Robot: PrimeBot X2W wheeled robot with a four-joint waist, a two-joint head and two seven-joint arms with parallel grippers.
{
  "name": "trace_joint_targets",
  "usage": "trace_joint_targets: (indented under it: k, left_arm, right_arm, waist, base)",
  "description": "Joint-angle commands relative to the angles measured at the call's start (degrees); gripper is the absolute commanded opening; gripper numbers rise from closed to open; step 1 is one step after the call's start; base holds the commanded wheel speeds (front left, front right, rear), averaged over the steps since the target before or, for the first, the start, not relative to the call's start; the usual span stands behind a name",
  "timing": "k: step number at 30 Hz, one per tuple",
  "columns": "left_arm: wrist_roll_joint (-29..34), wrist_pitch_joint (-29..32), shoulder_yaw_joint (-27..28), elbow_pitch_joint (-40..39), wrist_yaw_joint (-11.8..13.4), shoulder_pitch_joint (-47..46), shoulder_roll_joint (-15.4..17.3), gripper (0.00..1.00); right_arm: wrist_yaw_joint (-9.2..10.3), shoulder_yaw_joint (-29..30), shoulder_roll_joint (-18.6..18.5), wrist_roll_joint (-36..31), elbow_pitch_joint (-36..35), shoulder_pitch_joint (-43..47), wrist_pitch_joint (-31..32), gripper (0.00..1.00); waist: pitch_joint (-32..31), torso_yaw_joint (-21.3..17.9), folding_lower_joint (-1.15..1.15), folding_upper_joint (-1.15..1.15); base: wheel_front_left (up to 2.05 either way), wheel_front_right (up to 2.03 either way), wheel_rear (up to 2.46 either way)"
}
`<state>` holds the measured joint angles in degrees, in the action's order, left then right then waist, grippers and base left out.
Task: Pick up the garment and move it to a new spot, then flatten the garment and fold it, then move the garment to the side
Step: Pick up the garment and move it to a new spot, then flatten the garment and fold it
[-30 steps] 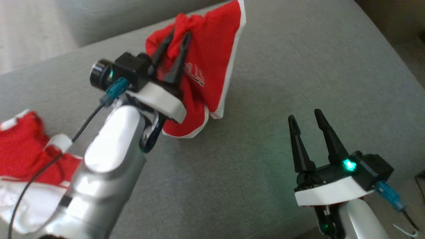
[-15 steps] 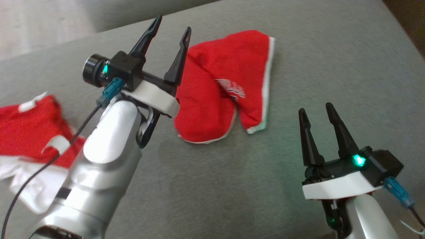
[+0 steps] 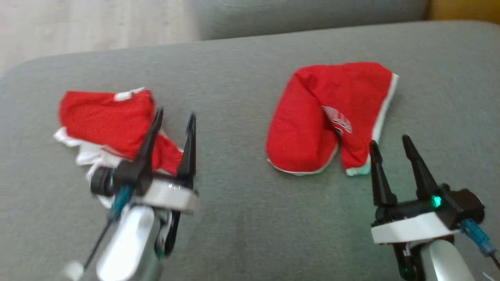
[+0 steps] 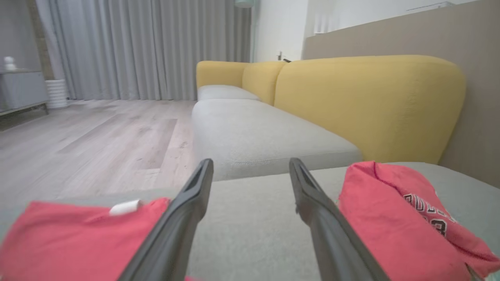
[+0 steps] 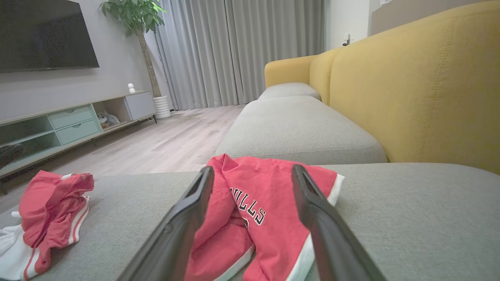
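grey sofa seat (image 3: 242, 234) holds the crumpled lettered garment (image 3: 308, 132), free of left gripper (image 3: 175, 113) and right gripper (image 3: 390, 140), both with fingers apart.

Left gripper (image 3: 175, 114) has let go and pulled back, jaws wide; the garment (image 3: 304, 128) now lies crumpled on the cushion (image 3: 242, 218).

You are looking at a red garment (image 5: 269, 191) that is showing black, white-edged letters "ULLS" in the right wrist view, with a fold covering the word's start. Below the letters a number is peeking out, too creased for you to read.
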<state>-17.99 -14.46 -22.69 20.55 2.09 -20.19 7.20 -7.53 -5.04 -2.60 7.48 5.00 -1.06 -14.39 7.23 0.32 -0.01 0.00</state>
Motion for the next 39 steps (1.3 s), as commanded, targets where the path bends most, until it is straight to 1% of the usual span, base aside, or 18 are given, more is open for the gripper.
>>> trace_joint_targets:
  k: [1, 6, 9, 20, 24, 27, 30, 35, 39]
  left_arm:
    - [0.7, -0.5, 2.7, -3.1, 0.5, 0.9, 0.2, 1.0]
    - [1.9, -0.5, 4.1, -5.4, 0.9, 6.1, -1.2, 1.0]
    - [2.4, -0.5, 5.1, -6.2, 0.5, 7.8, -2.1, 1.0]
    - [4.9, -0.5, 7.4, -6.4, -1.4, 8.3, -3.4, 1.0]
    - [5.2, -0.5, 7.7, -6.4, -2.0, 8.3, -3.8, 1.0]
    - [5.2, -0.5, 7.8, -6.2, -2.4, 8.0, -4.0, 1.0]
    - [5.1, -0.5, 7.7, -6.0, -2.6, 7.6, -4.1, 1.0]
    - [4.8, -0.5, 7.3, -5.6, -2.8, 7.0, -4.3, 1.0]
    - [4.5, -0.5, 6.7, -5.3, -2.7, 6.5, -4.3, 1.0]
  right_arm:
    - [0.04, -0.6, -0.3, -0.5, -1.4, -0.3, -0.6, 1.0]
    - [0.04, 0.1, -0.3, -1.0, -1.0, 0.5, -0.6, 1.0]
    - [0.04, 0.2, -0.3, -1.2, -0.8, 0.6, -0.6, 1.0]
    - [0.04, -0.8, -0.3, -0.9, -0.3, -0.1, -0.6, 1.0]
    - [0.04, -1.0, -0.3, -1.2, -0.3, -0.4, -0.6, 1.0]
    - [0.04, -2.3, -0.3, -2.6, 2.1, -1.4, -0.6, 1.0]
    - [0.04, -3.1, -0.3, -4.7, 7.8, -2.9, -0.5, 1.0]
    - [0.04, -3.7, -0.3, -7.3, 16.5, -7.3, 2.4, 1.0]
    - [0.04, -3.8, -0.3, -7.8, 21.7, -10.3, 3.4, 1.0]
  waist:
    - [-1.4, 2.6, 0.01, 0.0]
    - [-1.8, 3.9, 0.01, 0.0]
    - [-1.9, 4.2, 0.01, 0.0]
    - [-2.2, 3.9, 0.01, 0.0]
    - [-1.3, 4.4, 0.01, 0.0]
    - [-0.3, 5.2, 0.01, 0.0]
    - [0.8, 6.2, 0.01, 0.0]
    - [2.6, 7.9, 0.01, 0.0]
    - [3.5, 9.0, 0.01, 0.0]
  base:
    - [0.0, 0.0, 0.0]
    - [0.0, 0.0, 0.0]
    - [0.0, 0.0, 0.0]
    - [0.0, 0.0, 0.0]
    - [0.0, 0.0, 0.0]
    - [0.0, 0.0, 0.0]
    - [0.0, 0.0, 0.0]
    - [0.0, 0.0, 0.0]
    - [0.0, 0.0, 0.0]
